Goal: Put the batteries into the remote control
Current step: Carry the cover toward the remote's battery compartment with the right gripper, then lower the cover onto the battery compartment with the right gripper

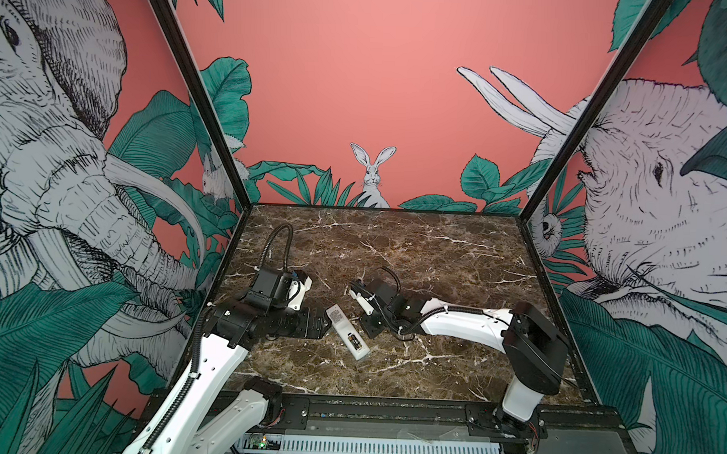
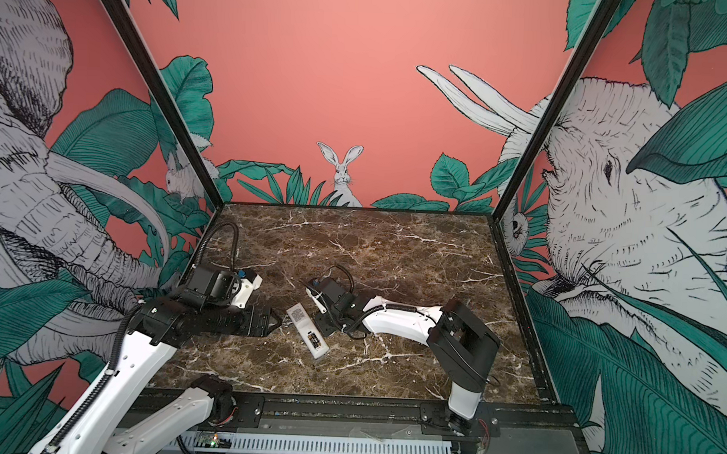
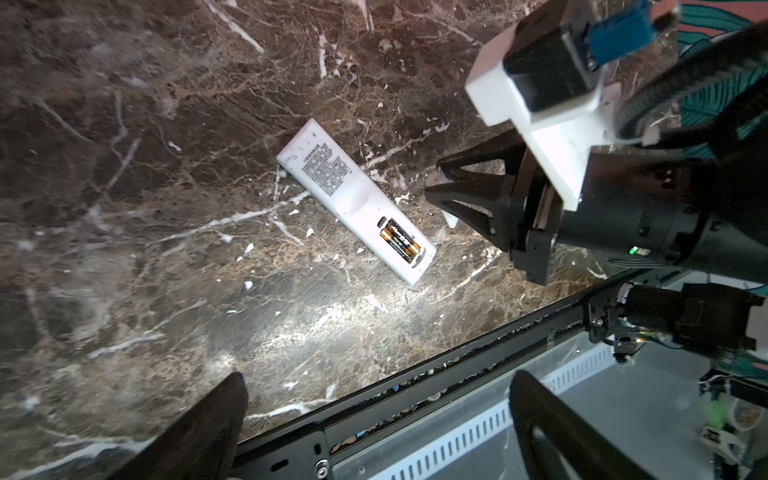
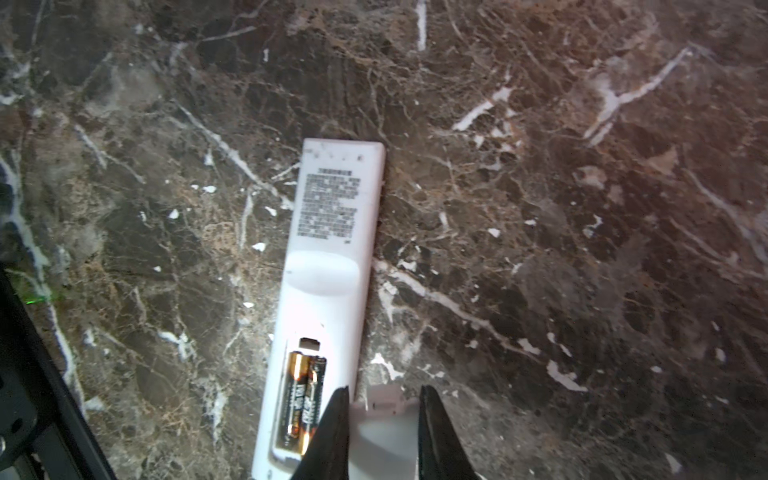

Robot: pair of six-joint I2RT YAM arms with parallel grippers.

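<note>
The remote control [image 1: 344, 325] [image 2: 304, 323] [image 3: 332, 178] [image 4: 332, 232] lies back-up on the marble table, its compartment uncovered. Two batteries [image 3: 400, 242] [image 4: 301, 401] [image 1: 353, 343] lie side by side inside that compartment. My right gripper [image 4: 382, 390] [image 1: 369, 323] [image 2: 324, 321] hovers just beside the remote's battery end, shut on a short white plastic piece [image 4: 384, 419]; corners of that piece [image 3: 451, 218] show in the left wrist view. My left gripper [image 3: 378, 390] [image 1: 319, 322] [image 2: 272, 318] stands wide open and holds nothing, close to the remote's other side.
A black rail [image 3: 415, 399] runs along the table's front edge, with a grey slotted cable duct [image 1: 387, 447] below it. Printed walls close in the left, right and back. Bare marble [image 1: 415, 246] stretches behind both arms.
</note>
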